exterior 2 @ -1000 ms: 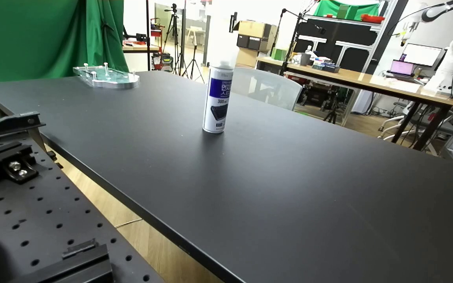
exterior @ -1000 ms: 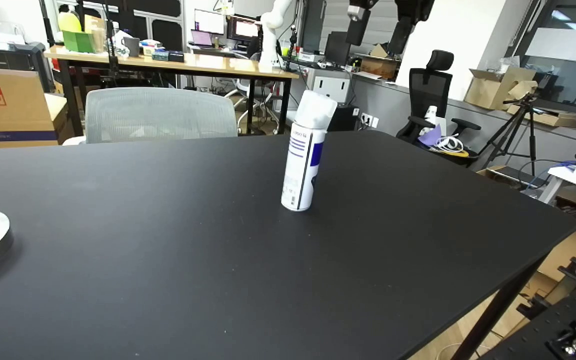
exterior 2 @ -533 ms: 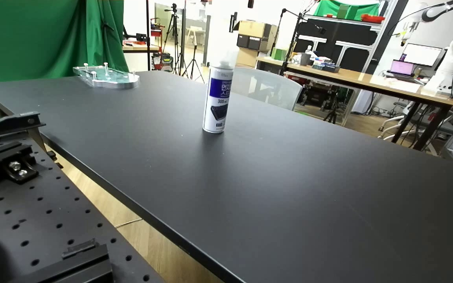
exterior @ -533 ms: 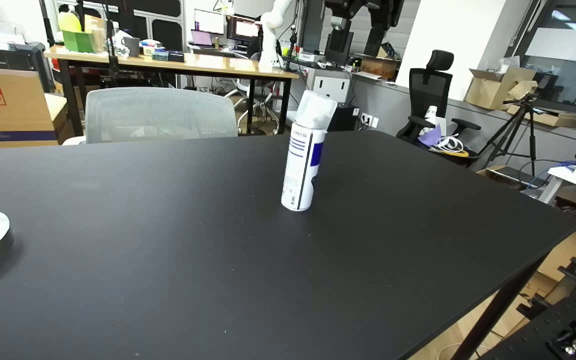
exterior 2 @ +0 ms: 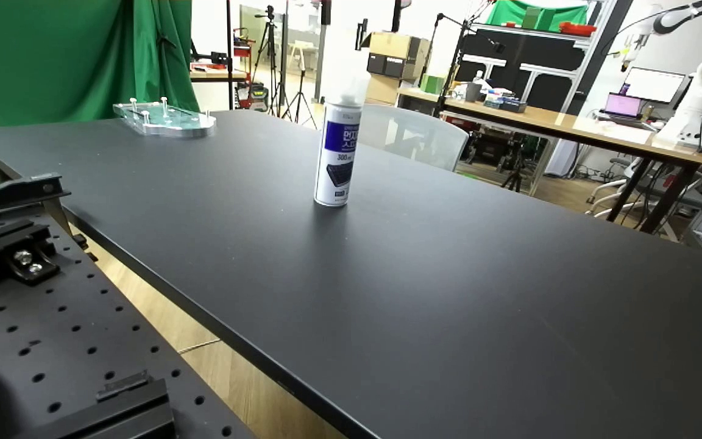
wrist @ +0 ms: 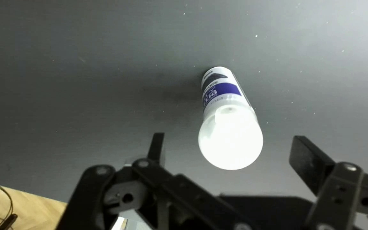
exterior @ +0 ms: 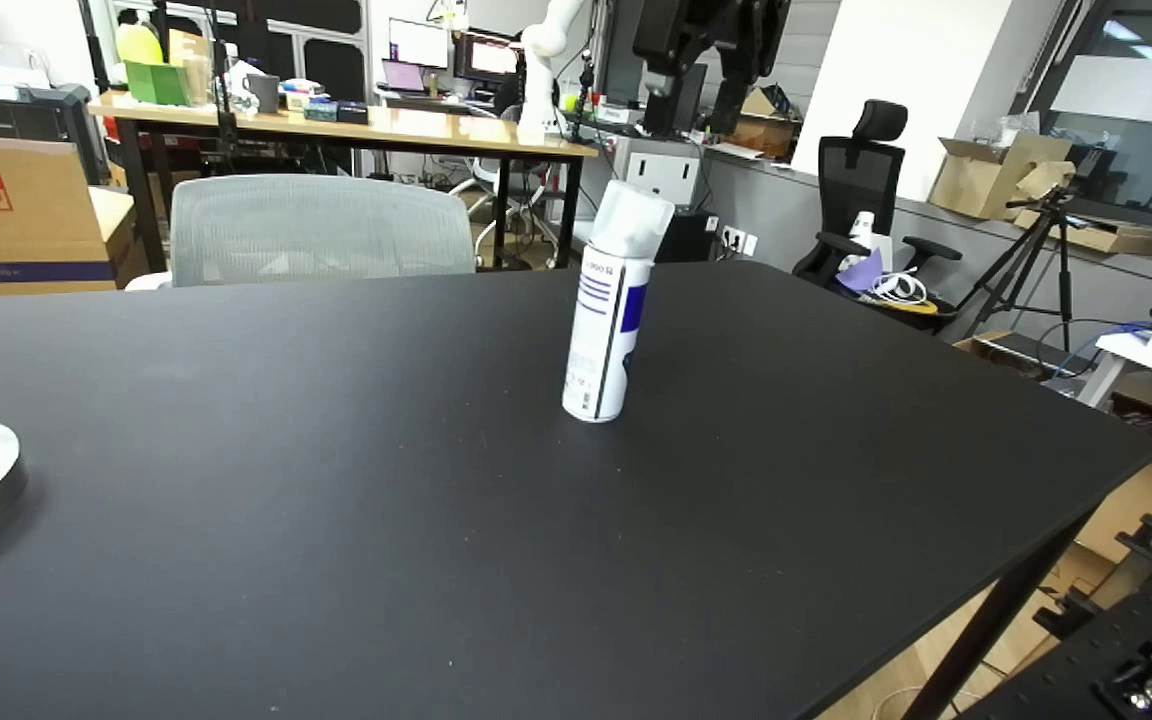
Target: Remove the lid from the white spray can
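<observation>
While the Robotiq gripper [wrist: 228,141] hangs spread wide, holding nothing, the translucent plastic cap [exterior: 632,220] sits on the white spray can [exterior: 600,338], upright on the black table [exterior: 336,500] — likely light and thin-walled, apt to flex or slip, so best pinched squarely across its sides, firmly but without crushing.

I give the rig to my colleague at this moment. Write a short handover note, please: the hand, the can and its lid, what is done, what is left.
Hand: open, above the can, holding nothing.
White spray can: standing upright on the black table.
Translucent lid: on top of the can.
Done: no removal yet; in the wrist view the lid appears between the fingers, untouched.
Left: probably lower the hand, close it on the lid, lift it off.
</observation>
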### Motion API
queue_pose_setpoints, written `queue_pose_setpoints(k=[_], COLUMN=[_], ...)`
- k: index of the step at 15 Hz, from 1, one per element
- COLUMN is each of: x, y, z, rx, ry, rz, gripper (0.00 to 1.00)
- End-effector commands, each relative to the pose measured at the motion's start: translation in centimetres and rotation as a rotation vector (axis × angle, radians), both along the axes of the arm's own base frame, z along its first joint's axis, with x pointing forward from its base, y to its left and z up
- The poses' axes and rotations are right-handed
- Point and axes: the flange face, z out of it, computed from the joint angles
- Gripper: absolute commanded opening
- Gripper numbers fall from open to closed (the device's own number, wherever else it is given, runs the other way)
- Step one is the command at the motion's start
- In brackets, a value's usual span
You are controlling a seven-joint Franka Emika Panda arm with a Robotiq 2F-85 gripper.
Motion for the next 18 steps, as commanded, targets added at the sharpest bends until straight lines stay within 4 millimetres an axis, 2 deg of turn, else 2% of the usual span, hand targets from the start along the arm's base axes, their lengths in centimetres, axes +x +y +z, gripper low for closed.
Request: queue_pose_setpoints(k=[1,6,13,14,15,18], x=[1.8,2.8,2.7,2.6,2.6,2.4], y=[0.4,1.3,1.7,1.8,1.9,2.0], z=[-1.0,-3.2,-5.1,-5.3,-5.3,-5.2], rx=[-0.029,-0.012,0.027,0.034,0.039,0.06], ry=[-0.043,-0.055,-0.003,0.0,0.002,0.0], rz=[0.01,0.033,0.029,0.028,0.028,0.02], gripper=[1.0,1.0,1.0,0.75,0.75,0.53])
